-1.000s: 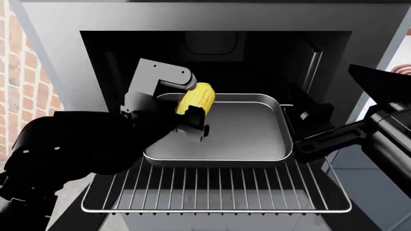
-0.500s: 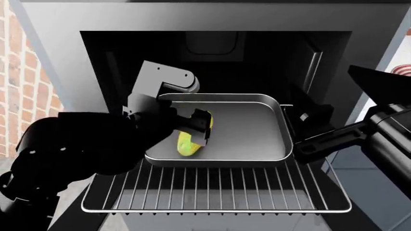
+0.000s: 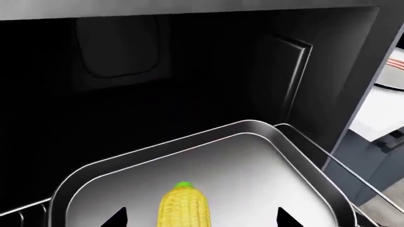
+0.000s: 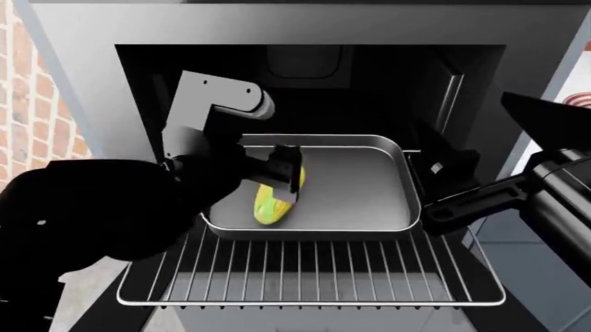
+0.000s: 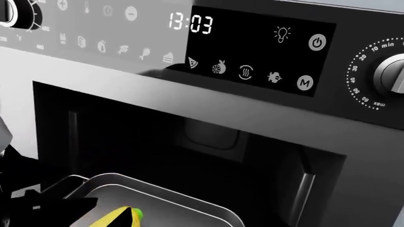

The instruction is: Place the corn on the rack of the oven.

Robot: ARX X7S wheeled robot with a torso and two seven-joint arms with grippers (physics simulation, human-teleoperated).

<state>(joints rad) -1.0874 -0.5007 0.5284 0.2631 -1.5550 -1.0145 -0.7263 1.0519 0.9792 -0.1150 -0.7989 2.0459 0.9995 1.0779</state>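
The corn (image 4: 270, 206), yellow with a green tip, lies in the grey baking tray (image 4: 356, 187). The tray sits on the silver wire rack (image 4: 314, 277), which is pulled out of the oven (image 4: 83, 69). My left gripper (image 4: 270, 181) hovers just over the corn, open. In the left wrist view its two dark fingertips (image 3: 117, 218) stand well apart on either side of the corn (image 3: 183, 208), clear of it. My right gripper (image 4: 445, 166) hangs at the tray's right rim, dark against the cavity. The right wrist view catches the corn (image 5: 109, 219) and tray (image 5: 189, 208).
The oven's deep black cavity (image 4: 314, 90) opens behind the tray. Its control panel (image 5: 252, 52) with knobs sits above. A brick wall (image 4: 28, 104) stands at the left and a pale counter (image 4: 577, 97) at the right. My right arm (image 4: 517, 194) reaches in over the rack's right side.
My left gripper carried the corn down from above the tray's back left, let it go and rose a little. The corn now rests in the tray. The right arm has not moved.
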